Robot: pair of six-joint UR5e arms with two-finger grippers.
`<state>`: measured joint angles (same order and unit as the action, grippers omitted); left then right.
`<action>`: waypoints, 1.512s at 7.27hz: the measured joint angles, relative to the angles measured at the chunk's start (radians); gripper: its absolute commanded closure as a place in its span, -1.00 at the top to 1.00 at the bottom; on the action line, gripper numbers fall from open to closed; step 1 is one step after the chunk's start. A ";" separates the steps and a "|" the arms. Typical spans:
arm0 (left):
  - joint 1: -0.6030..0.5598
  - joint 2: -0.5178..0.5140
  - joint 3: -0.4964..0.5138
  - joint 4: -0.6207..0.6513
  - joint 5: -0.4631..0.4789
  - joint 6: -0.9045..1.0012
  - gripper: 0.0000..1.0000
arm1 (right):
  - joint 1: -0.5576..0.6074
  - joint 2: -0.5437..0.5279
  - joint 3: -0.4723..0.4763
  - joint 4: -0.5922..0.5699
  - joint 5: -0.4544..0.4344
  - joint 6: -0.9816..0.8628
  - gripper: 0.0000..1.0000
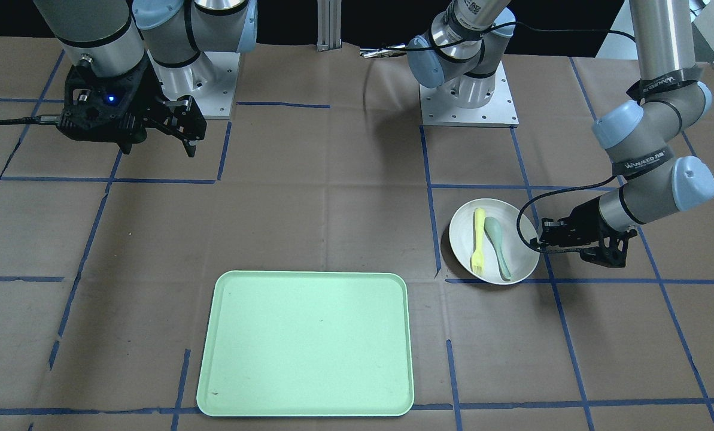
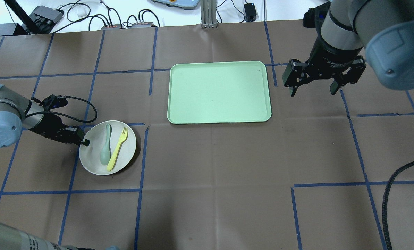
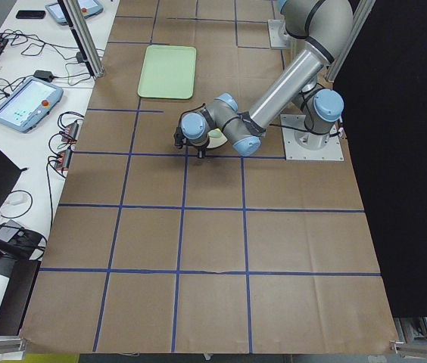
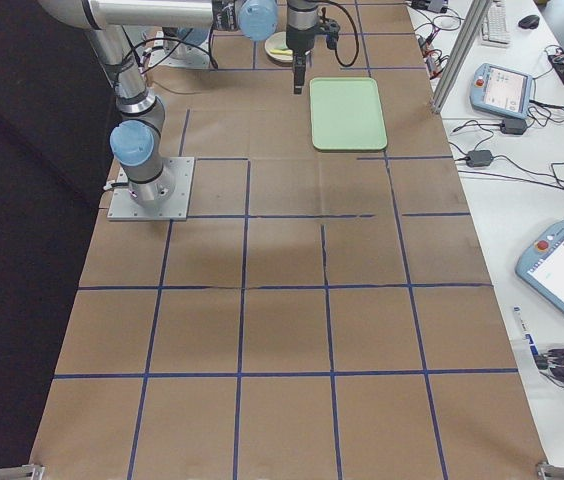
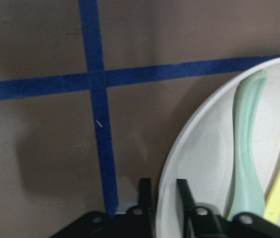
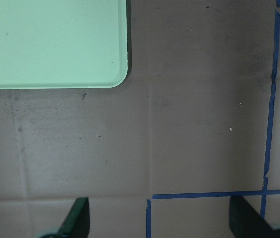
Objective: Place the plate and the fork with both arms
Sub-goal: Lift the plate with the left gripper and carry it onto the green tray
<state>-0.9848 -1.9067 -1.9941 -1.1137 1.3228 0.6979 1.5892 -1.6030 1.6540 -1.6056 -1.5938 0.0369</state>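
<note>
Black on brown paper, reaching in low with the left gripper [image 2: 84, 141] and biting the rim of the plate [image 2: 93, 160] on the side facing the table's left end. Setting one finger [image 5: 145, 196] outside the rim and the other inside, drawn to a narrow gap, seemingly pinching it.

Resting the plate flat on the tabletop, roughly midway between the robot's long edge and the operators' long edge, on the left-end side of the mint-green tray [image 2: 220, 92]. Having the fork [image 2: 117, 149] and a grey-green spoon [image 2: 106, 146] lying loose in it side by side, spoon nearer the fingers, fork beyond it on the half toward the tray. Pointing the fork's long axis across the table's width, tines toward the operators' edge, handle toward the robot's edge, leaning slightly toward the right end.

Facing, by the look of it, a carry away from the pinched side, toward the right end and the operators' edge.

Hovering the right gripper [image 2: 312, 91] with fingers spread wide and gripping nothing, beside the tray's right-end side, well apart from the fork and much the farther tool.
</note>
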 measured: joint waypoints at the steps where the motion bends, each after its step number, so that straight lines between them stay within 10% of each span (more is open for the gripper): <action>1: 0.001 0.000 0.001 0.000 0.001 -0.001 -0.97 | 0.000 0.000 0.000 0.000 0.000 0.000 1.00; 7: -0.060 0.069 0.017 -0.027 -0.098 -0.104 -1.00 | 0.000 0.001 0.000 0.000 0.001 0.000 1.00; 11: -0.348 0.021 0.201 -0.026 -0.127 -0.331 -1.00 | 0.000 0.001 0.000 0.000 0.000 0.000 1.00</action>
<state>-1.3325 -1.8861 -1.7935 -1.1394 1.1956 0.3664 1.5892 -1.6023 1.6541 -1.6061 -1.5938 0.0369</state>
